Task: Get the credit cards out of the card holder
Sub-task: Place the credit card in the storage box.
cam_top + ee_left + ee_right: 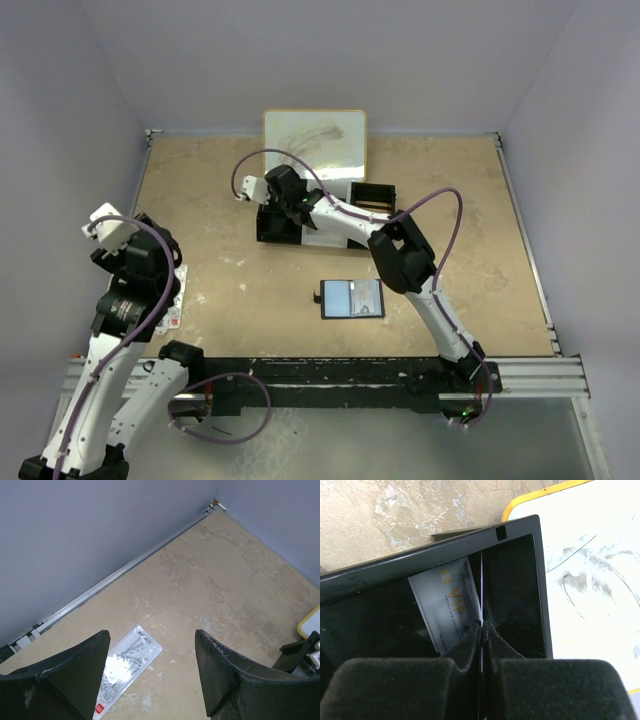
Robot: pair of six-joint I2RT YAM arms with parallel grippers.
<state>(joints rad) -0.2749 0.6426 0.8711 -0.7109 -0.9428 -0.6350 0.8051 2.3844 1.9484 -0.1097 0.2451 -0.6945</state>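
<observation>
The card holder (352,298) lies open on the table near the middle, its grey-blue inside facing up. My right gripper (290,207) is over the black tray (276,230) at the back. In the right wrist view the right gripper (482,626) is shut on a thin credit card (482,587) seen edge-on, held upright inside the tray (517,532). A grey VIP card (447,605) leans in the same compartment, just left of it. My left gripper (152,645) is open and holds nothing, above the table's left side, with a pale card (127,660) lying under it.
A white board with a yellow rim (315,140) lies behind the tray. A black box (372,193) stands to the tray's right. The pale card (172,305) rests near the left arm. Grey walls close in the table on three sides.
</observation>
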